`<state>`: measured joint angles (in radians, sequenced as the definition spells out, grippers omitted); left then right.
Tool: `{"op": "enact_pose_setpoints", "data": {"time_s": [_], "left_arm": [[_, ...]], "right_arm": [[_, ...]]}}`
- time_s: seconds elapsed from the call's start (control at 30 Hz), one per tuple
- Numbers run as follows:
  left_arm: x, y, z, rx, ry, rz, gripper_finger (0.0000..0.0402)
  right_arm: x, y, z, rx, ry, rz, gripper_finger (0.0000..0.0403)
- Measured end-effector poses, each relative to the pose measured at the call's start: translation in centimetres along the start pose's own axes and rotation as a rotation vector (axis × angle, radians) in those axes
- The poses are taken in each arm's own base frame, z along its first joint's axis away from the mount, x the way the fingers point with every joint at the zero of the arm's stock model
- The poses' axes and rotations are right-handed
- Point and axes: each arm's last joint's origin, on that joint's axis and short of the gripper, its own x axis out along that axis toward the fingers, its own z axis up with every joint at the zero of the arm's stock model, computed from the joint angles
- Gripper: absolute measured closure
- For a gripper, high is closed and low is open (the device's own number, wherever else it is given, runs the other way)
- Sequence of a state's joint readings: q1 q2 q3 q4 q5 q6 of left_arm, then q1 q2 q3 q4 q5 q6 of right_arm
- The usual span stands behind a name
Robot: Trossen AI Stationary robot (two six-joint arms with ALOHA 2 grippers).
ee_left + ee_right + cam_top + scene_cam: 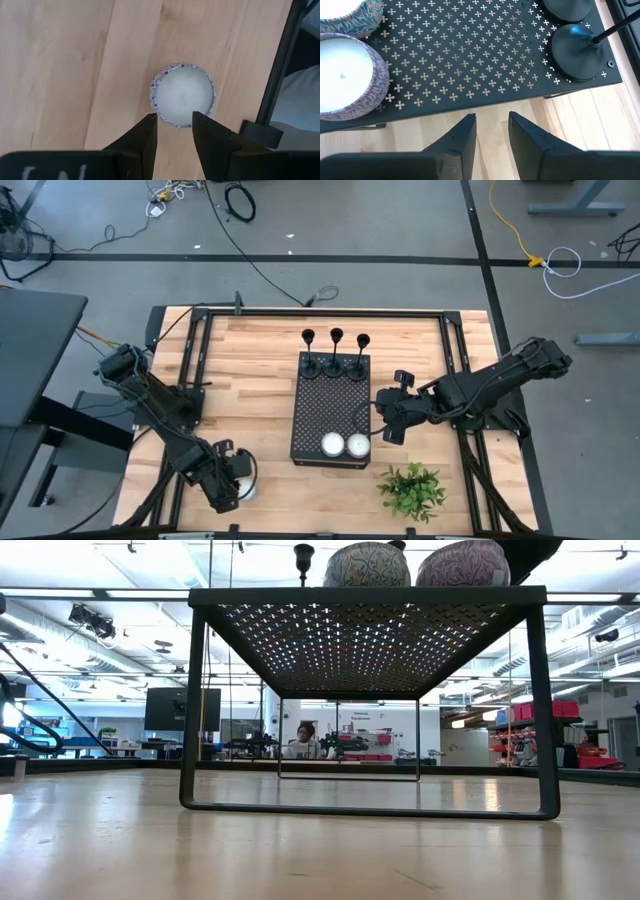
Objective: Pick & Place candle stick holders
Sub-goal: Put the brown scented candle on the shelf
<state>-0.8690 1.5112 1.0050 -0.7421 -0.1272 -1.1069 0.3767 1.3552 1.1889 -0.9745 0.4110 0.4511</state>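
Three candle stick holders [336, 352] stand upright on the far end of the perforated black box [330, 412]. The right claw [388, 420], slightly open and empty, hovers beside the box. The left claw [238, 485], slightly open and empty, is above a tealight candle [183, 100] on the bench [250, 380].

The high view looks straight down on the whole table [250, 350], the perforated box [330, 412] at its centre. The low view sits at tabletop level, close before that box [365, 635]. Each wrist camera looks down closely, the right one sharing the box [465, 60].
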Motion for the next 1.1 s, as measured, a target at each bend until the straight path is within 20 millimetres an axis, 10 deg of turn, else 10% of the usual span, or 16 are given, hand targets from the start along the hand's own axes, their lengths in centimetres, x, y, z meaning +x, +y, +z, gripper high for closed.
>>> {"op": "enact_pose_setpoints", "data": {"time_s": [1.1], "left_arm": [[2.6, -0.2, 0.0, -0.043, 0.057, 0.062, 0.0276]], "right_arm": [[0.0, 0.1, 0.3, -0.002, -0.027, 0.013, 0.0289]]}}
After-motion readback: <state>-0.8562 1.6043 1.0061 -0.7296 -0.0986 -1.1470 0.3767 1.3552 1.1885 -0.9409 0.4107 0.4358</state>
